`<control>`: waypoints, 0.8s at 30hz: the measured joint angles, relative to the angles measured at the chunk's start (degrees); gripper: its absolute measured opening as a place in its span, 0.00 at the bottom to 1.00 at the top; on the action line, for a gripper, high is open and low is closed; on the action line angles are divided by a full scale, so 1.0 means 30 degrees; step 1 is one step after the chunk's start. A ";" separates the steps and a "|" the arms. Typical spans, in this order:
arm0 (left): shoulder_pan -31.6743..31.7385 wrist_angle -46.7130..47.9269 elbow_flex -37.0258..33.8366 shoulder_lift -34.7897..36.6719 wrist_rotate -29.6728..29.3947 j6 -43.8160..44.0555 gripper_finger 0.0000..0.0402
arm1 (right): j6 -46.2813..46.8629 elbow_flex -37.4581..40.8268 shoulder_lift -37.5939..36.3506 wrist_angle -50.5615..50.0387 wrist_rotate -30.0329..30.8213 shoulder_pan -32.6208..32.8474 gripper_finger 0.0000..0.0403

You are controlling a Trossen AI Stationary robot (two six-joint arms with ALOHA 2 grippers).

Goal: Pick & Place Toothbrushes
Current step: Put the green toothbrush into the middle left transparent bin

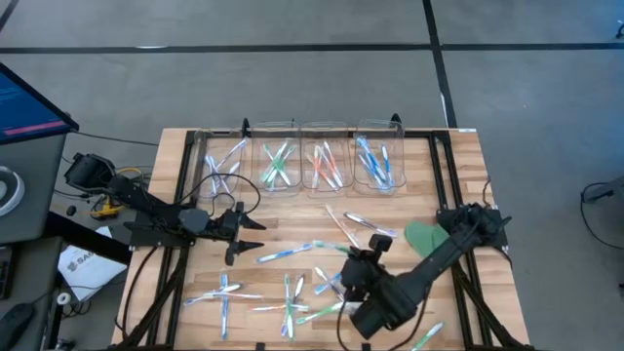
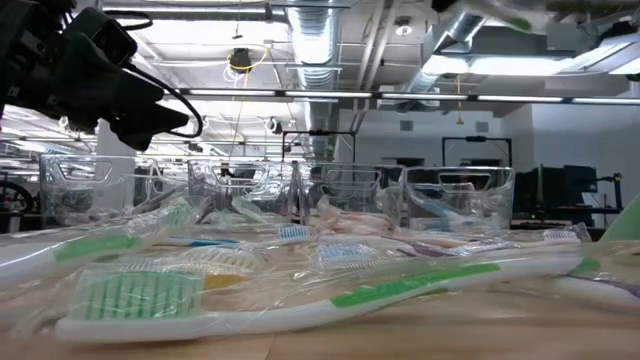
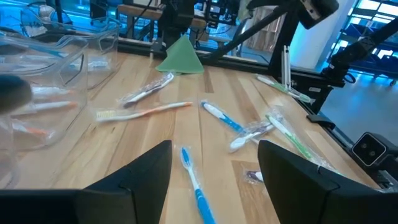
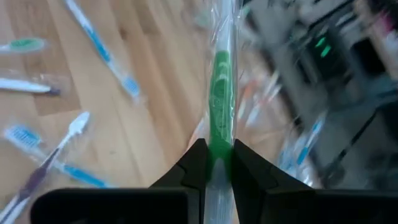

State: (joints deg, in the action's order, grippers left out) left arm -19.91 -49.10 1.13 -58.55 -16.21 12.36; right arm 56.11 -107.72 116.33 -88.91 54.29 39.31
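Over the wooden table (image 1: pixel 458 166), right fingers (image 4: pixel 214 163) pinch a green toothbrush (image 4: pixel 221 81).

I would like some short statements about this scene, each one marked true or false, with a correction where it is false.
1. The right claw is shut on a green toothbrush in a clear wrapper. True.
2. The left claw holds a blue toothbrush. False: its jaws are open and empty, above the blue toothbrush.
3. Four clear bins stand in a row at the table's far edge. True.
4. All bins are empty. False: each holds toothbrushes.
5. A flat green piece lies on the table. True.
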 joint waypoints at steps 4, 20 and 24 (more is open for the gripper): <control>-0.0011 -0.1104 0.0000 -0.0002 0.0216 -0.0009 0.58 | -0.0938 0.0182 0.0022 0.1124 0.0884 0.0129 0.10; -0.0013 -0.4437 0.0039 -0.0005 0.3387 -0.4624 0.58 | -1.7623 0.3610 0.0058 2.2040 -0.2224 -0.3391 0.10; -0.0013 -0.4484 0.0425 -0.0005 0.3386 -0.5866 0.58 | -1.9667 0.3996 0.0029 2.5142 -0.4922 -0.4322 0.10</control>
State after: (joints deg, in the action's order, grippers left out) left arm -19.94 -62.55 2.40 -58.57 -6.05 -5.24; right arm -2.89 -95.73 116.42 -13.49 39.52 26.35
